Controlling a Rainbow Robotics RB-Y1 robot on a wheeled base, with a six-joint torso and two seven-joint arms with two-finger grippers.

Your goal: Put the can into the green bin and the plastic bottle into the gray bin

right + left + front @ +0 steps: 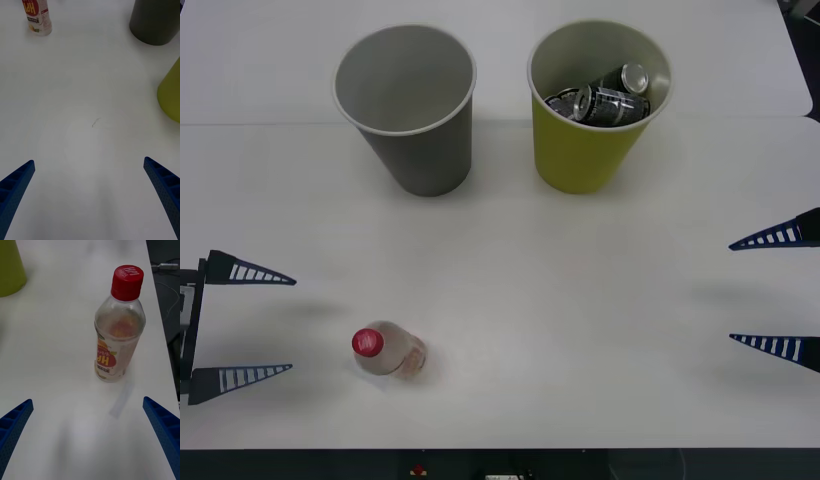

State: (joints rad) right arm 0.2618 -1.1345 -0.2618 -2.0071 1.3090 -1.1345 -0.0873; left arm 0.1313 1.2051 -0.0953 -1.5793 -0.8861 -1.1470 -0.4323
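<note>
Visibly, at least three cans fill the green bin; one plastic bottle stands.

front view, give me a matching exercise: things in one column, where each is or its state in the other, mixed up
Things:
1. plastic bottle
2. green bin
3. gray bin
4. left gripper

Places or states:
A. holds dark cans with silver ends
B. upright with nothing inside
C. open at the table's left edge
D. stands on the table's near part, red cap on

Pairs: 1-D, 2-A, 3-B, 4-C
</note>
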